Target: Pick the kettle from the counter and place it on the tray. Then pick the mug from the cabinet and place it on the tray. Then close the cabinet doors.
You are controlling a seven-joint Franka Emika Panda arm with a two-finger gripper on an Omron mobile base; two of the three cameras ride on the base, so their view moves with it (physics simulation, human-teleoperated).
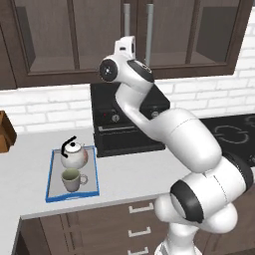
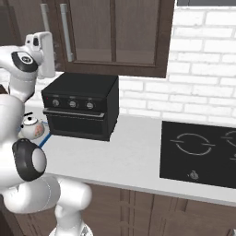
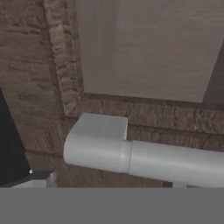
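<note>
The blue-rimmed tray (image 1: 51, 177) lies on the counter (image 1: 25, 169) at the left. On it stand the white kettle (image 1: 73, 155) and, in front of it, the mug (image 1: 72, 180). The kettle (image 2: 31, 129) also peeks out behind my arm in the right base view. My gripper (image 1: 125, 46) is raised up at the cabinet doors (image 1: 94, 35), just below their two grey bar handles (image 1: 149, 27). Both doors look flush with the cabinet. In the hand view one bar handle (image 3: 144, 158) runs across very close, below a glass pane (image 3: 148, 48). The gripper is open and holds nothing.
A black oven box (image 1: 124, 132) stands on the counter right below the cabinet, under my arm. A black cooktop (image 2: 203, 152) is set into the counter at the right. A brown wooden object (image 1: 5, 132) sits at the far left edge.
</note>
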